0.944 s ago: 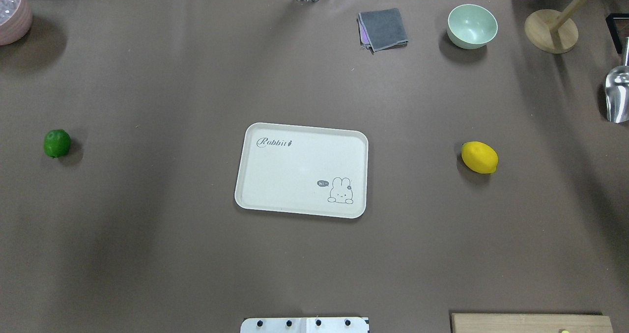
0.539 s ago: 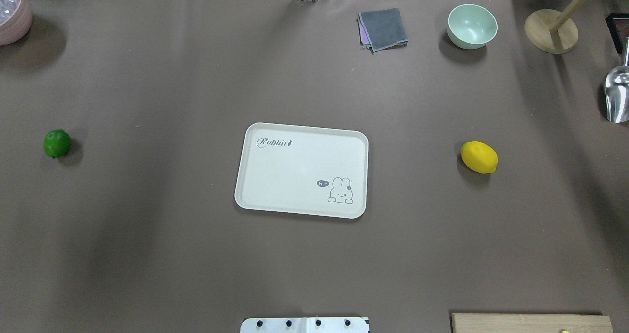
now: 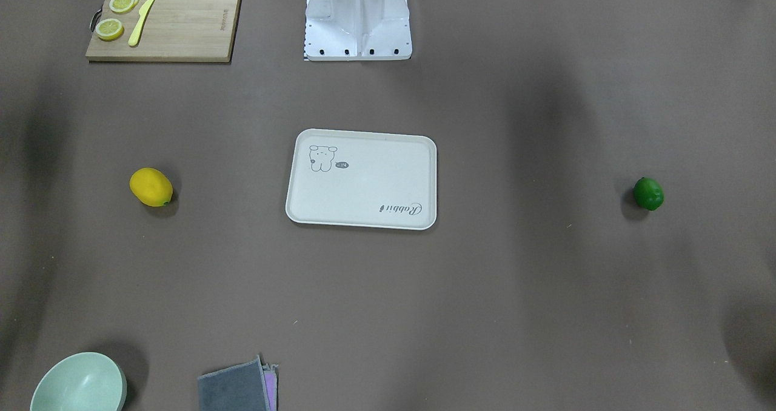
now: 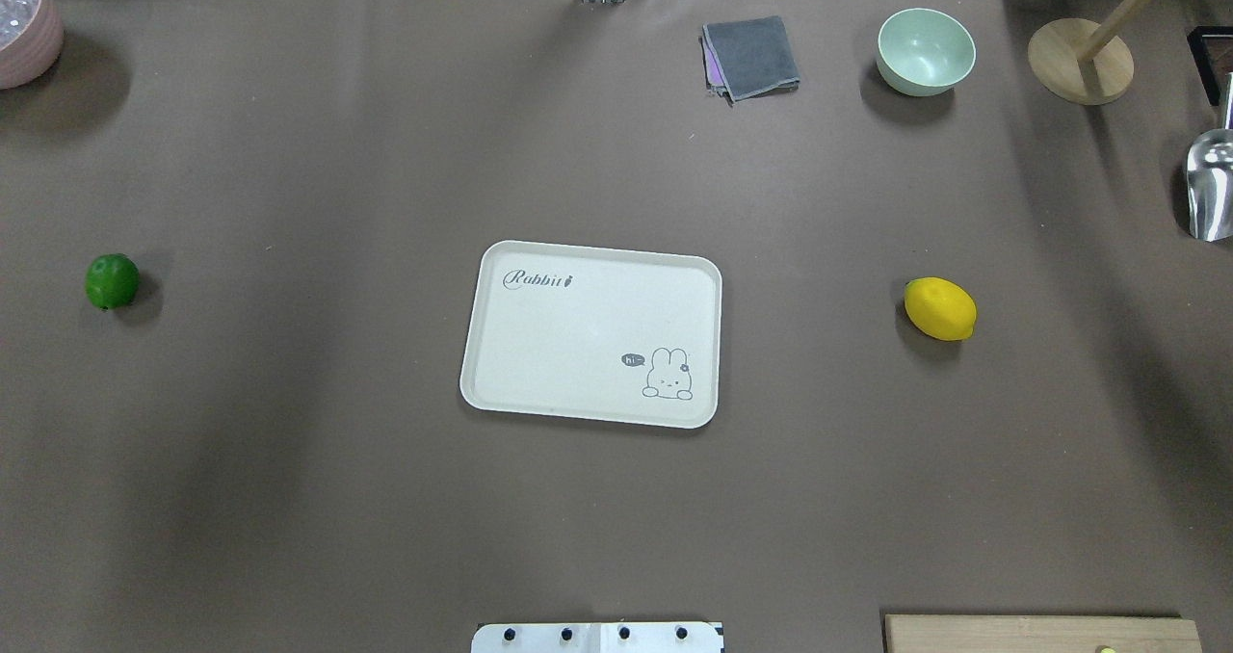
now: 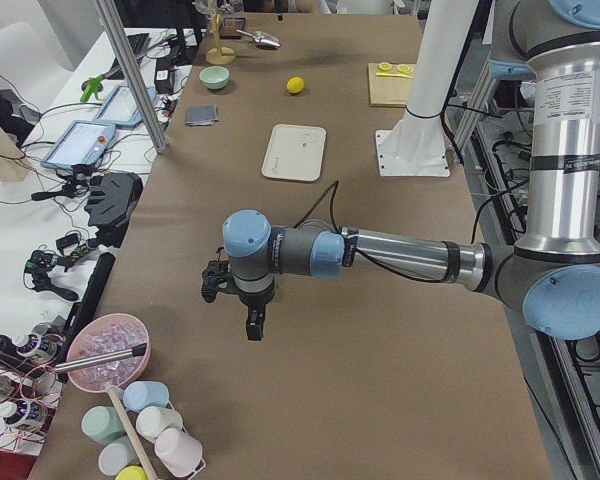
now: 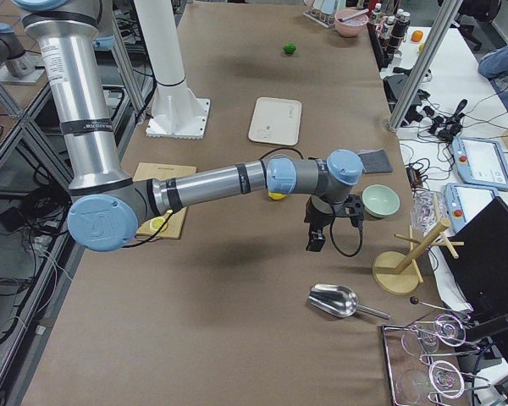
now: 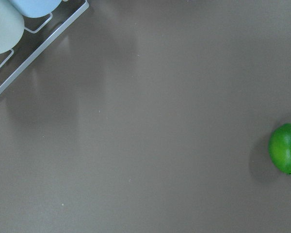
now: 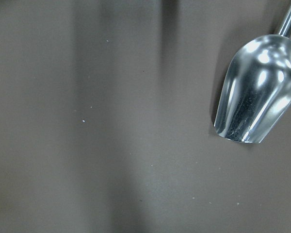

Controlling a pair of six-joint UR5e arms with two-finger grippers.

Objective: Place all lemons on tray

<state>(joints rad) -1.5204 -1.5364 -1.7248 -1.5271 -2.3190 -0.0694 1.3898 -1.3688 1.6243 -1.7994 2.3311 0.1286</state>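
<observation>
The cream tray (image 4: 578,326) lies at the table's middle with nothing on it; it also shows in the front view (image 3: 364,180). The yellow lemon (image 4: 940,308) lies on the table right of the tray. The green lemon (image 4: 112,281) lies far left of it and shows at the right edge of the left wrist view (image 7: 286,148). My left gripper (image 5: 252,325) hangs above the table's left end, to one side of the green lemon. My right gripper (image 6: 315,239) hangs above the right end near the scoop. Both show only in the side views, and both are open.
A wooden cutting board (image 3: 182,29) with lemon slices and a knife sits near the robot base (image 3: 357,23). A grey cloth is at the back, just right of the middle; a green bowl (image 4: 925,51), a wooden stand (image 4: 1079,61) and a metal scoop (image 8: 257,92) are further right. A pink bowl (image 4: 24,27) stands far left.
</observation>
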